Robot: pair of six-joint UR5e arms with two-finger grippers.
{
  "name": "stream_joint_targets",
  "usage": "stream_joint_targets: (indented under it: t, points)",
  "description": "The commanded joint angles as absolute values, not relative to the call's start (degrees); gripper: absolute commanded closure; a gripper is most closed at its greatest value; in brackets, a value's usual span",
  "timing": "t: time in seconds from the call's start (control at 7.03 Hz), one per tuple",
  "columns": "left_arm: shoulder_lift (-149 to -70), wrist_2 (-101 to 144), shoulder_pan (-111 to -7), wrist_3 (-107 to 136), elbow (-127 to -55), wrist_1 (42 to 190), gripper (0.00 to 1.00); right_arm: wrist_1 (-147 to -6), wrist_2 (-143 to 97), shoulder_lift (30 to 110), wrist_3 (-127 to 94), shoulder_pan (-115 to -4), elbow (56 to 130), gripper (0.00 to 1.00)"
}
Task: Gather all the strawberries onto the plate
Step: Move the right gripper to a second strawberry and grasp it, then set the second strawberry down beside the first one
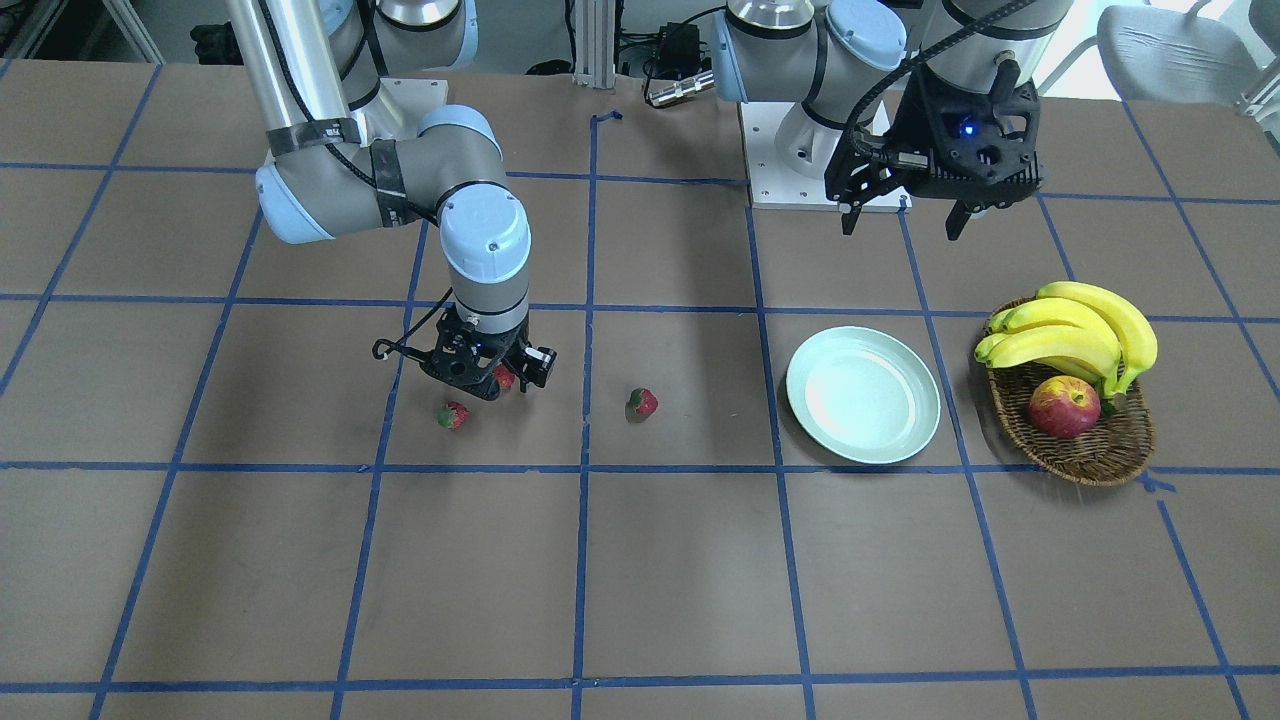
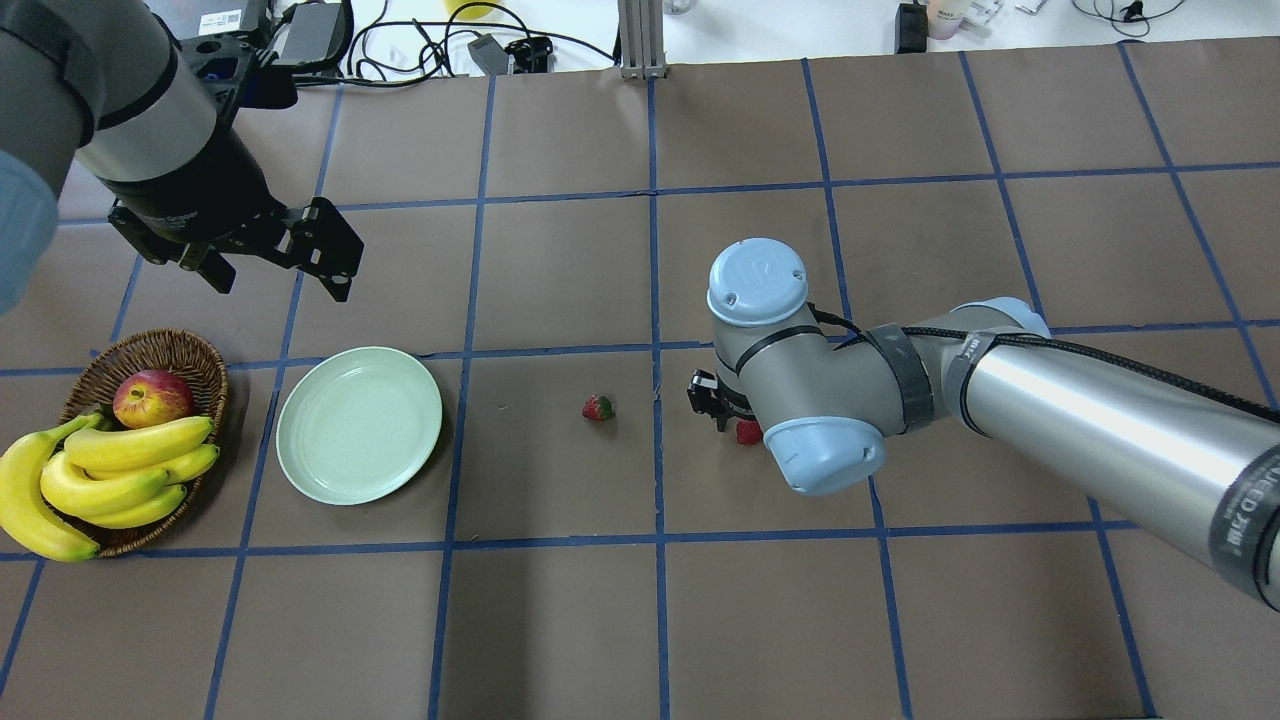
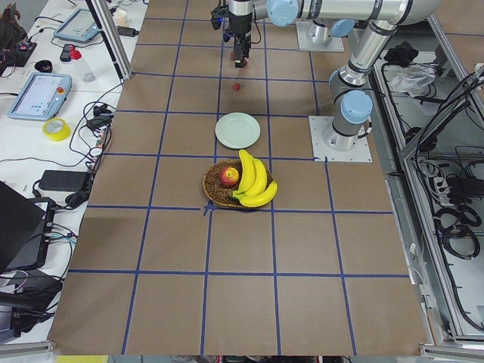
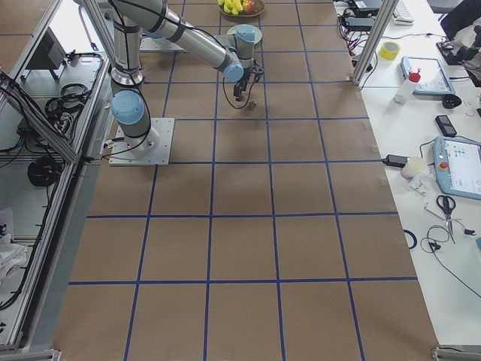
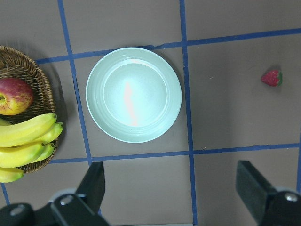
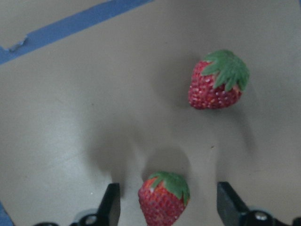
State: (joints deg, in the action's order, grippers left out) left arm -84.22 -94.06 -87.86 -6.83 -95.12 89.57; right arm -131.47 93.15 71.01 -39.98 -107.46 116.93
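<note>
Right pincer (image 6: 170, 205) wide, straddling strawberry 1 (image 6: 162, 200) on counter (image 6: 70, 117), not touching it; strawberry 2 (image 6: 217, 80) just beyond. Strawberry 3 (image 2: 598, 407) lies nearer the plate (image 5: 133, 94). Left pincer (image 5: 171, 179) wide above plate. Arm lettering (image 2: 1240, 520) unreadable.

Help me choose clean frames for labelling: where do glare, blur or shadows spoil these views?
Left wrist view: sharp, but a white glare streak crosses the plate. Right wrist view: dim and slightly soft, with broad grey shadows on the table beside the near strawberry and the far strawberry. Front view: evenly lit, sharp.
</note>
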Motion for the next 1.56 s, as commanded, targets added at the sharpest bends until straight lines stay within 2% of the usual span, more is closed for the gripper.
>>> stream_joint_targets:
  t: [0.0,0.14,0.43,0.71,0.85,1.0,1.14,1.28,1.42]
  points:
    - [-84.2,-91.9,-88.0,-4.9,-95.2,88.7,0.0,-131.4,93.0,71.0,-39.9,-107.5,116.5,0.93]
    - [-84.1,-91.8,-88.0,-4.7,-95.3,88.7,0.0,-131.1,92.9,71.4,-40.0,-107.5,115.2,0.98]
    - [-83.8,-92.2,-87.9,-5.3,-95.3,88.8,0.0,-130.7,78.5,71.4,-44.9,-109.2,111.5,0.98]
    - [-83.8,-92.2,-88.0,-5.4,-95.3,88.8,0.0,-131.4,75.5,68.7,-48.8,-112.8,110.0,0.96]
    - [-83.7,-92.3,-87.9,-5.4,-95.4,88.8,0.0,-131.6,75.2,65.1,-49.6,-113.5,109.8,0.89]
    - [-83.6,-92.3,-87.9,-5.5,-95.4,88.8,0.0,-133.3,73.6,64.1,-49.6,-113.6,109.5,0.77]
    - [-83.7,-92.3,-88.0,-5.5,-95.4,88.8,0.0,-133.4,74.5,64.1,-49.5,-113.6,109.5,0.17]
    - [-83.5,-92.3,-87.9,-5.5,-95.4,88.8,0.0,-133.3,75.0,65.4,-49.3,-113.6,109.1,0.0]
    - [-83.2,-92.4,-87.9,-5.5,-95.4,88.8,0.0,-132.3,78.6,68.3,-48.2,-113.0,108.8,0.0]
